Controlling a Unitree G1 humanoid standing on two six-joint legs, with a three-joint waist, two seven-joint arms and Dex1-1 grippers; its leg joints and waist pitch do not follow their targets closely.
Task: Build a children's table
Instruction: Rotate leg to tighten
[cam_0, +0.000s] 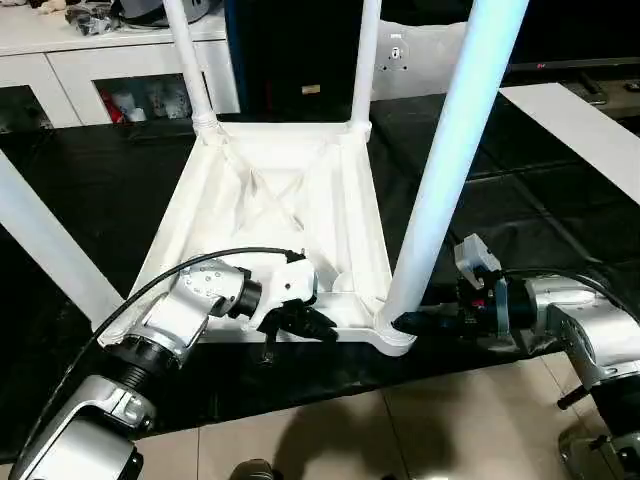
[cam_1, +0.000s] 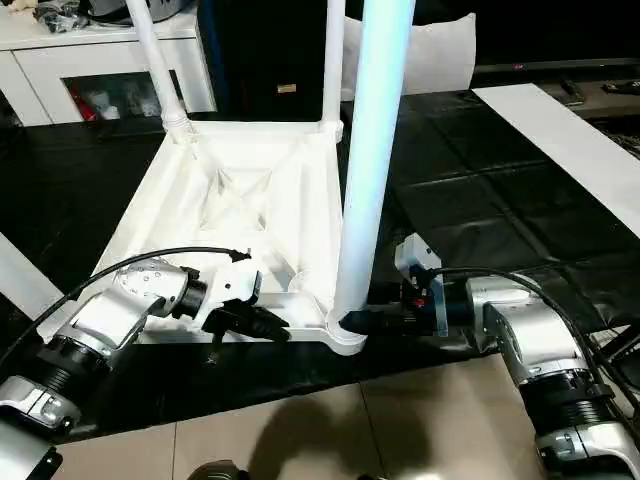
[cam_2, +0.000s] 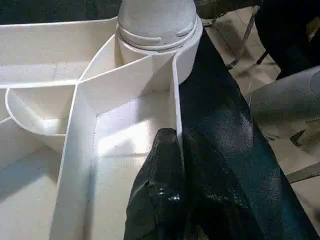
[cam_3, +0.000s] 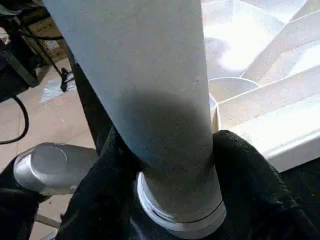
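Observation:
The children's table lies upside down on a black mat, its white ribbed top (cam_0: 300, 200) facing up. Two legs stand in the far corner sockets (cam_0: 185, 60) (cam_0: 365, 60), and another leg (cam_0: 50, 250) rises at the near left. The near right leg (cam_0: 450, 160) stands upright in its corner socket (cam_0: 395, 335). My left gripper (cam_0: 300, 320) is shut on the top's near rim wall (cam_2: 176, 100), one finger (cam_2: 160, 190) on each side. My right gripper (cam_0: 415, 322) clasps the base of the near right leg (cam_3: 150, 100), with its fingers (cam_3: 250, 175) hugging both sides.
The black mat (cam_0: 500, 200) covers the work table around the children's table. A white cabinet with glass doors (cam_0: 90, 80) stands at the back left, with a pale cushion (cam_0: 420, 55) behind the table. A white board (cam_0: 590, 130) lies at the right. Tiled floor (cam_0: 350, 440) runs along the near edge.

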